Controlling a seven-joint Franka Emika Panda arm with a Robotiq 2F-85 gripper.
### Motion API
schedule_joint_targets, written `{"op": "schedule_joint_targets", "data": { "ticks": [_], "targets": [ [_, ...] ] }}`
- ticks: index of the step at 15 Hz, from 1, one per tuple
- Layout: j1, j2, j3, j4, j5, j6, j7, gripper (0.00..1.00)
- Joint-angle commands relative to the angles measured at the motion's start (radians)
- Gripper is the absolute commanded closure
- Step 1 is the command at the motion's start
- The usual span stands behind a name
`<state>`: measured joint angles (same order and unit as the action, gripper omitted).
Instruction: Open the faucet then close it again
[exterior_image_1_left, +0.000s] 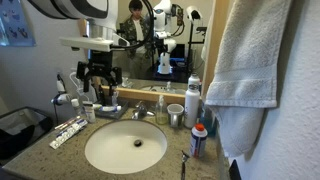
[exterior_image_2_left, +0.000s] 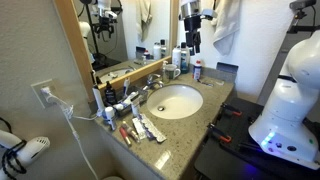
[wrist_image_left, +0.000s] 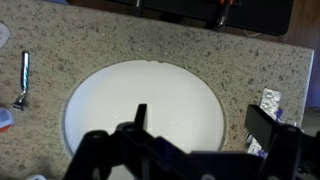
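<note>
Pincer (exterior_image_1_left: 100, 88) jaws stand spread and empty, well above the worktop (exterior_image_1_left: 45, 150). The wrist view confirms it: the two fingers frame the white basin (wrist_image_left: 150, 85) with nothing between them.

The faucet (exterior_image_1_left: 140, 113) sits at the far rim of the basin, against the mirror wall. In an exterior view it lies below the pincer and to its right. Seen along the worktop in an exterior view, the pincer (exterior_image_2_left: 190, 47) hangs high and the faucet (exterior_image_2_left: 154, 85) is below it, closer to the mirror. The wrist view looks straight down into the basin and misses the faucet, so I judge it lies just outside the frame on the mirror side.

The spout seems to run from the mirror toward the near edge, with the lever on top, though its exact angle is too small to read. The next move is probably a descent toward the mirror side.
</note>
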<state>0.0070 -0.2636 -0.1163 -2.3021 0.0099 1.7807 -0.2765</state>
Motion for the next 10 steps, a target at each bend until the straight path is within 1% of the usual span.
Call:
{"op": "schedule_joint_targets", "data": {
  "ticks": [1, 4, 6, 10],
  "targets": [
    [-0.013, 0.001, 0.012, 0.001, 0.003, -0.001, -0.002, 0.00],
    [-0.015, 0.046, 0.006, 0.022, 0.002, 0.015, -0.021, 0.00],
    [-0.017, 0.099, 0.007, 0.049, -0.013, 0.049, -0.023, 0.00],
    [-0.027, 0.261, 0.004, 0.131, -0.002, 0.201, -0.067, 0.00]
  ]
}}
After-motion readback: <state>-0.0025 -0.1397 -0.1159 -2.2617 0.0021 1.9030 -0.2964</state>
